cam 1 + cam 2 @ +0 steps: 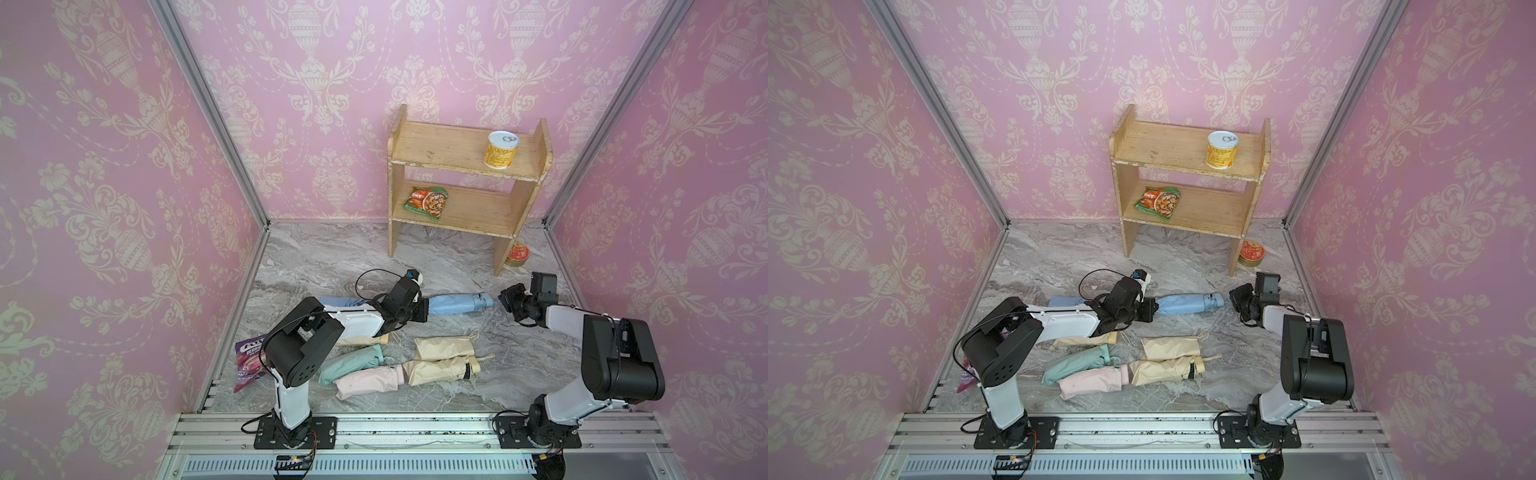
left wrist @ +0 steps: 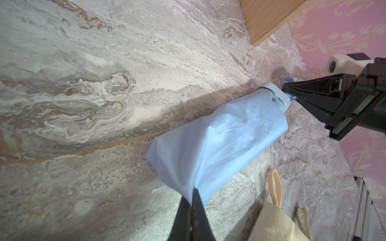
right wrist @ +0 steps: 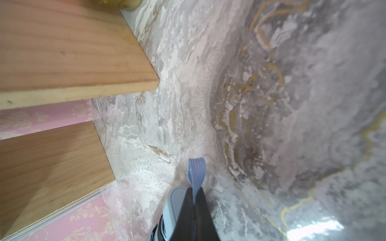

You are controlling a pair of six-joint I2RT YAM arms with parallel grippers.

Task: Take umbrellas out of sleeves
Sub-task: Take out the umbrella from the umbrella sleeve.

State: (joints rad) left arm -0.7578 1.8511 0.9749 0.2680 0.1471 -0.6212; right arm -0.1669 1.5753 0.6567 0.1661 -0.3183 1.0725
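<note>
On the marble table [image 1: 332, 257] a light blue sleeve [image 1: 455, 304] lies stretched out, the left end effector [image 1: 424, 311] closed at one end and the right end effector [image 1: 503, 302] closed at the other, where the light blue umbrella [image 1: 485, 298] pokes out. Nearer the rail [image 1: 415, 419] a mint bundle [image 1: 351, 362], a pale pink bundle [image 1: 365, 380] and two cream bundles [image 1: 442, 347] huddle together, a purple candy bag [image 1: 249, 362] beside the left arm [image 1: 291, 357].

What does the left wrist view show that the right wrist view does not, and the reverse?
Only left wrist: the left gripper shut on the light blue sleeve, and a cream sleeve. Only right wrist: a second leg of the wooden shelf. Both: the right gripper shut on the blue wrist loop, the umbrella handle, the marble table.
</note>
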